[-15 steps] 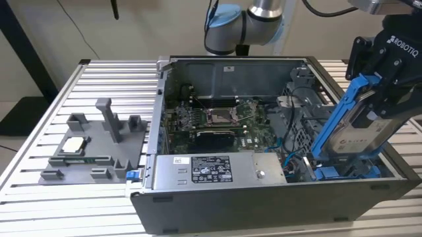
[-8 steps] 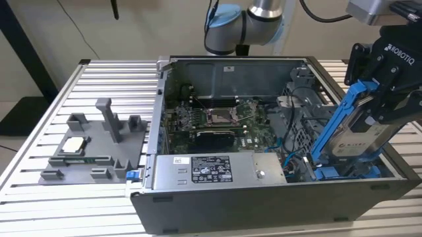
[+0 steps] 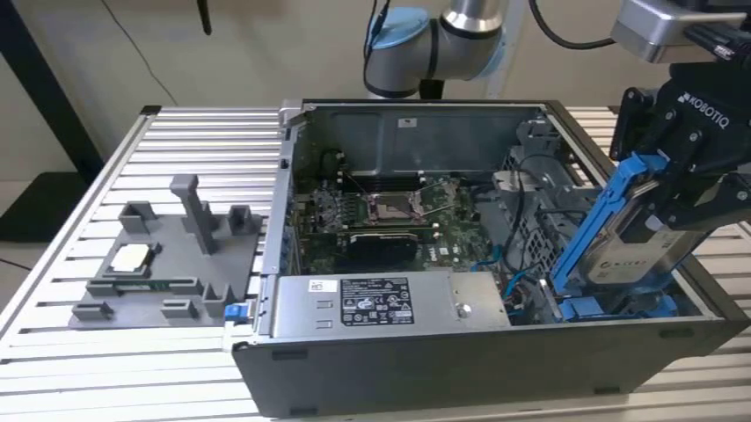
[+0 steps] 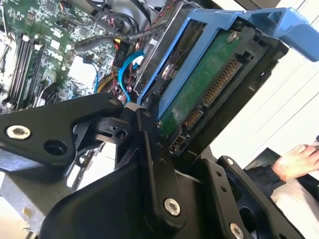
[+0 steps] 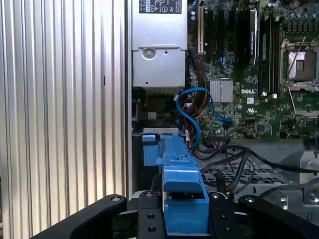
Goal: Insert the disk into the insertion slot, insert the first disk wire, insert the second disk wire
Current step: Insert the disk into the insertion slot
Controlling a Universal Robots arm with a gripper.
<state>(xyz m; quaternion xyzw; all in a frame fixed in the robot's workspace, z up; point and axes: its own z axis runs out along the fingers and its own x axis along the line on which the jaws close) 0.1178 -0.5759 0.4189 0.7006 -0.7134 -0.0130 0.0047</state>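
Note:
My gripper (image 3: 671,189) is shut on the disk (image 3: 639,251), a silver-grey drive with a white label in a blue carrier frame (image 3: 599,224). It is held tilted and steep over the right end of the open computer case (image 3: 470,369). Its lower end reaches down to the insertion slot (image 3: 622,308) by the case's right wall. In the second wrist view, the disk's green circuit board and connectors (image 4: 204,89) sit between the black fingers (image 4: 149,149). The first wrist view has the blue carrier (image 5: 182,189) in the gripper (image 5: 184,211). A thin blue cable (image 5: 192,117) loops loose beside the bay.
A grey power-supply box (image 3: 375,303) lies along the case's front, and the motherboard (image 3: 388,211) fills the middle. A grey fixture plate (image 3: 164,264) with small parts rests on the slatted table at the exterior view's left. A person's hand (image 4: 299,162) is near the case.

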